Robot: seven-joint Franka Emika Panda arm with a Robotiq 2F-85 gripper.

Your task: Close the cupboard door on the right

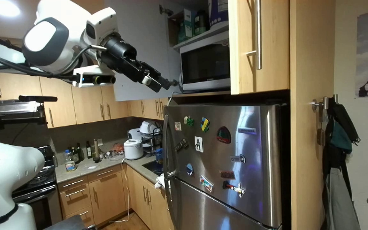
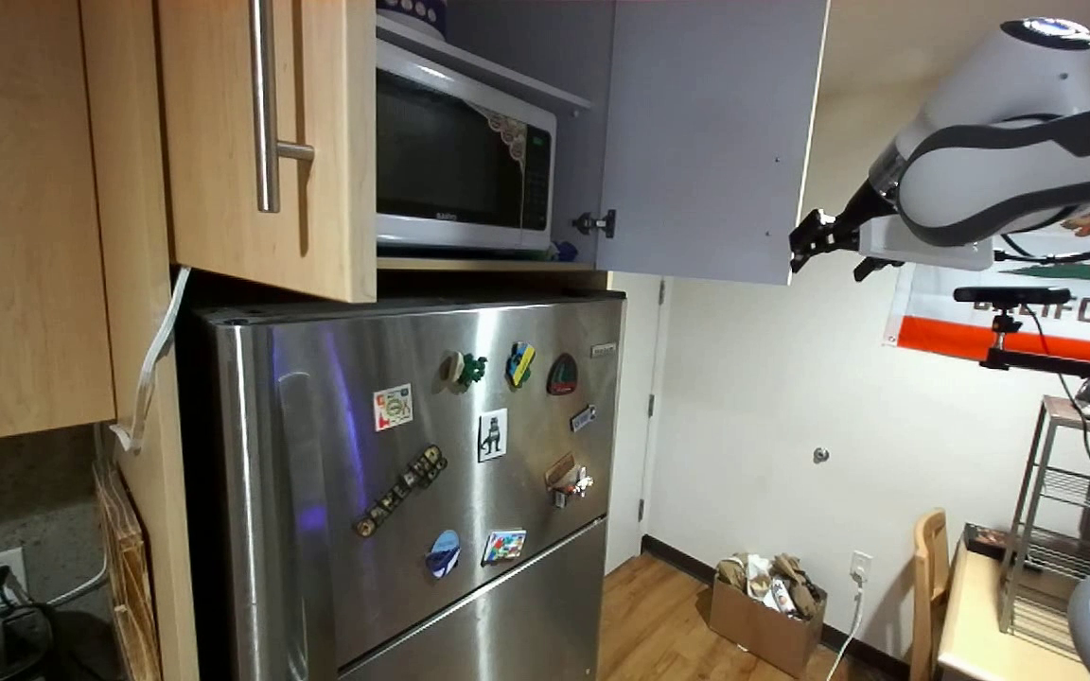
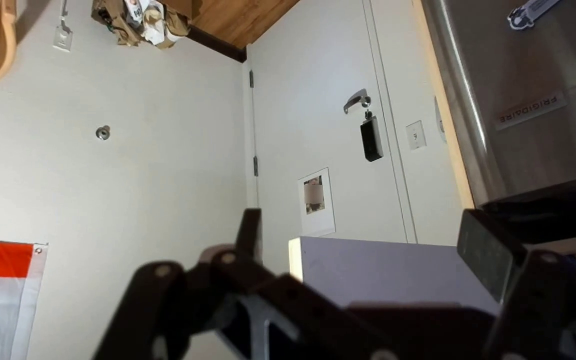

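In an exterior view the right cupboard door stands wide open on the right side of the cupboard, its grey inner face showing; the frame cuts off its top in both exterior views. In the wrist view the fingers stand well apart and cover the lower part of that same grey panel. In an exterior view, where the door turns its wooden outer face and bar handle to the camera, a gap shows between the fingers and its free edge.

There are two doors, both open; the left door hides the near end of the single microwave.

The cupboard holds the microwave under one shelf. At least three things stand on it: a teal-and-white carton, a dark bottle-like container and a blue tub cut off at the top. On the floor, one cardboard box is full of paper and brown scraps, too jumbled to count.
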